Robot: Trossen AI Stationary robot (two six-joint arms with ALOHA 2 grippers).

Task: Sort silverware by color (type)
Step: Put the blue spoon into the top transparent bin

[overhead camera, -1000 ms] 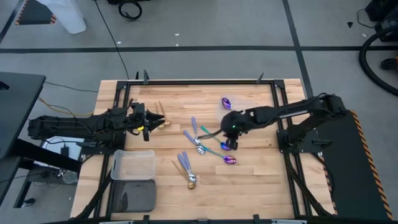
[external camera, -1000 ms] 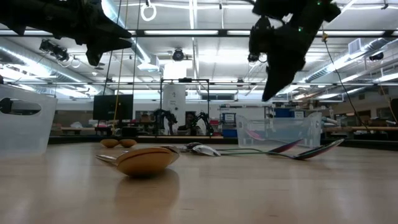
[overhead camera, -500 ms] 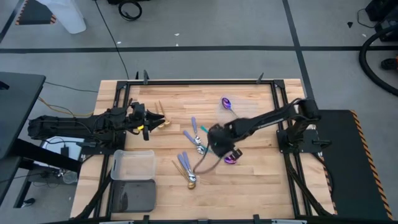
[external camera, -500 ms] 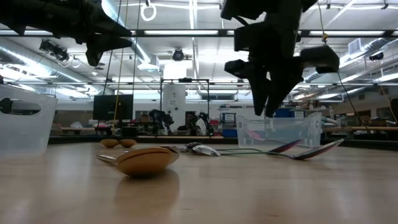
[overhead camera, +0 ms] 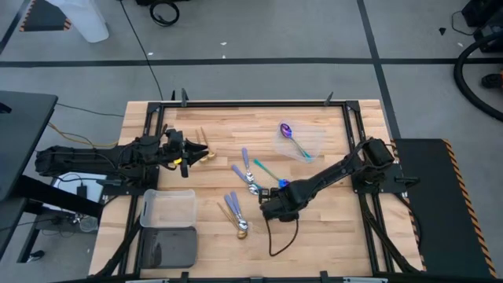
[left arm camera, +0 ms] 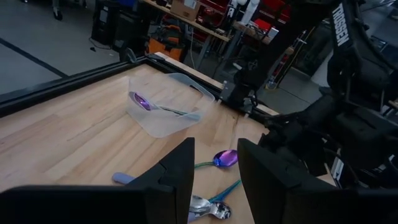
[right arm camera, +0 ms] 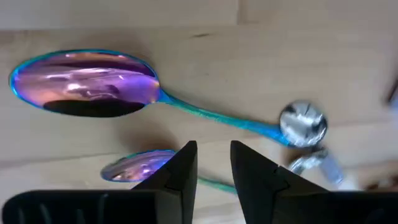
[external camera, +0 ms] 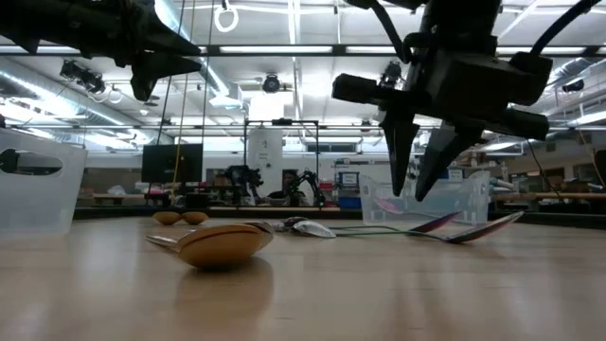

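Silverware lies scattered on the middle of the wooden table [overhead camera: 322, 228]: lavender-handled silver pieces [overhead camera: 240, 167], teal-handled iridescent spoons [overhead camera: 284, 185] and a gold spoon [overhead camera: 240, 228]. Two more gold spoons [overhead camera: 203, 154] lie by my left gripper [overhead camera: 185, 154], which hovers open at the table's left side. My right gripper [overhead camera: 273, 210] hangs open above the table [external camera: 421, 166], fingers pointing down. In the right wrist view its fingers [right arm camera: 213, 162] stand over two iridescent spoons [right arm camera: 84, 84] [right arm camera: 140, 165] without touching them. One purple spoon [overhead camera: 287, 131] lies in a clear container [overhead camera: 302, 143].
A clear plastic container and a dark grey one stand at the table's near left corner. A black cable [overhead camera: 273, 240] loops from the right arm in the air above the table. A dark metal frame [overhead camera: 350, 126] borders the table. Bare wood lies toward the near right.
My right gripper has swung from the table's middle right toward the near edge, turning about as it went, and now hangs over the iridescent spoons near the table's middle. The silverware and my left arm have stayed where they were.
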